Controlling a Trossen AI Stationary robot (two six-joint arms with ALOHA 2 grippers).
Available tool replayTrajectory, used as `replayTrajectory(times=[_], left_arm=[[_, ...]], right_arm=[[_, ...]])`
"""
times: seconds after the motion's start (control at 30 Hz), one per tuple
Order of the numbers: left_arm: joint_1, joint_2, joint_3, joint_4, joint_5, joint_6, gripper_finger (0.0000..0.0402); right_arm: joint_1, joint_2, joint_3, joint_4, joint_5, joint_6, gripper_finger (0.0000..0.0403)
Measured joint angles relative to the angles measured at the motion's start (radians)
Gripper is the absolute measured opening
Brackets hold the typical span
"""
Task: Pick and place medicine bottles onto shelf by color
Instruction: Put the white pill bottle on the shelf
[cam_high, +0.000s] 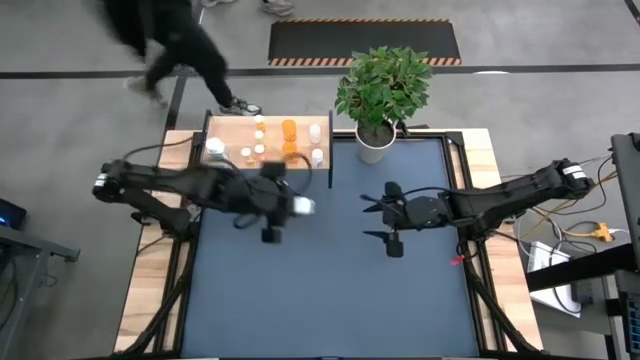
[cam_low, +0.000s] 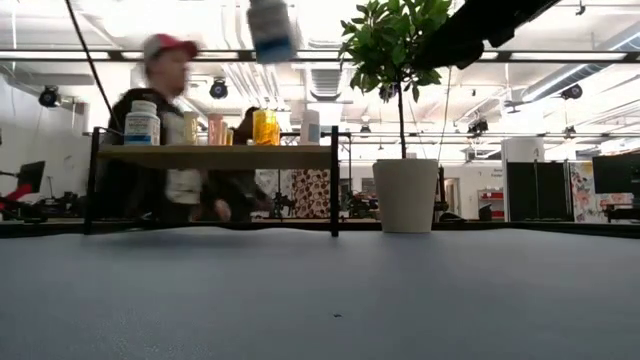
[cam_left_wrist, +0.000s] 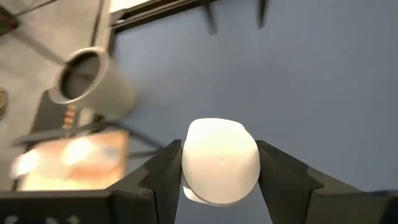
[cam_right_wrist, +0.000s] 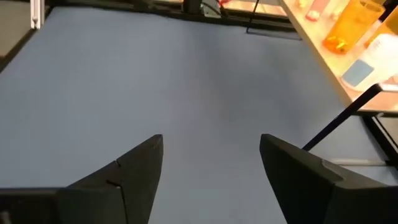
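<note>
A white medicine bottle (cam_left_wrist: 221, 162) with a blue label (cam_low: 272, 28) hangs high over the dark blue table, held by my left gripper (cam_high: 296, 206), which is just near of the shelf. The shelf (cam_high: 232, 133), a light wood board on black legs, stands at the table's far left. On it are white bottles (cam_low: 142, 122) and orange bottles (cam_high: 289, 130). My right gripper (cam_high: 373, 218) hovers open over the table's middle, to the right of the held bottle, with nothing between its fingers (cam_right_wrist: 134, 165). My left gripper pinches the white bottle between its two fingers, one on each side of the body (cam_left_wrist: 186, 163). Its rounded white end faces the wrist camera. The bottle sticks out past the fingertips toward the table's right and is lifted well clear of the table.
A white pot (cam_high: 375, 143) with a green plant stands at the far edge, right of the shelf. A person (cam_low: 165, 130) moves behind the shelf, beyond the table. Bare blue tabletop (cam_high: 330, 290) stretches across the middle and near side.
</note>
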Motion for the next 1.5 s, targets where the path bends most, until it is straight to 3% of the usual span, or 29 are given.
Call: replayTrajectory(times=[0.23, 0.6, 1.1, 1.23, 1.5], left_arm=[[0.150, -0.113, 0.154, -0.280, -0.006, 0.106, 0.0163], [0.554, -0.175, 0.209, -0.426, 0.011, 0.473, 0.0163], [1.167, -0.044, 0.216, -0.430, 0.378, 0.826, 0.0163], [1.190, -0.034, 0.217, -0.443, 0.420, 0.804, 0.0163], [1.197, -0.020, 0.195, -0.429, 0.383, 0.700, 0.0162]], right_arm=[[0.000, -0.003, 0.000, 0.033, 0.000, 0.002, 0.0255], [0.000, 0.055, 0.001, 0.121, 0.001, -0.002, 0.0253], [0.000, 0.085, 0.000, 0.149, 0.001, -0.011, 0.0249], [0.000, 0.087, 0.000, 0.147, 0.001, -0.012, 0.0251], [0.000, 0.087, 0.000, 0.147, 0.001, -0.018, 0.0247]])
